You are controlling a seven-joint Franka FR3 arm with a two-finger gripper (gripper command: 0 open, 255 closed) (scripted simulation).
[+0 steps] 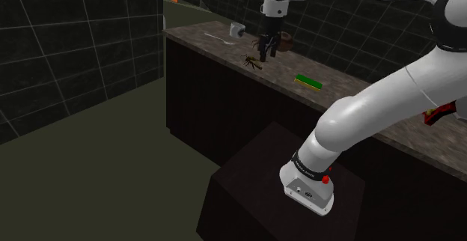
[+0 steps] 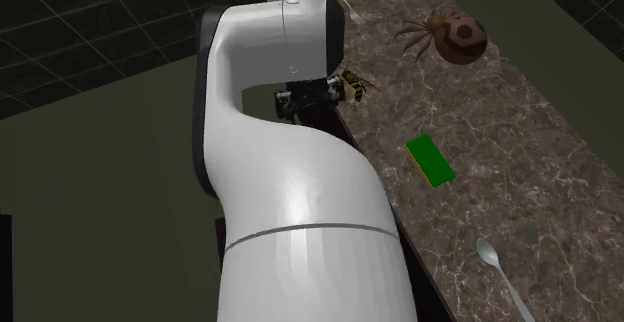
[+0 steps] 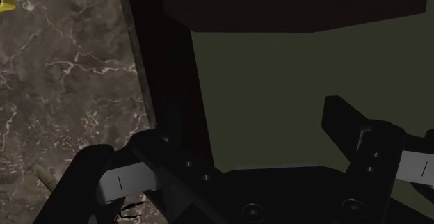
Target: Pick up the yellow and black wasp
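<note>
1. Where the wrist view looks along the claw, its two black fingers stand spread with nothing between them. One is over the marbled counter, the other out over the olive floor.
2. The yellow and black wasp lies at the counter's front edge, just beside the claw. By the counter-side finger the wrist view catches thin dark legs, too cut off to be sure of.
3. In the second exterior view the white arm hides most of the claw. In the shoulder view the claw hangs just above the wasp.
4. Near, past the claw, sits a brown spider-like thing.
5. Farther off stands a white mug, its inside hidden. A fork lies beside the mug.
6. Well apart on the other side lies a green card. Beyond it is a spoon, cut off by the picture's edge.
</note>
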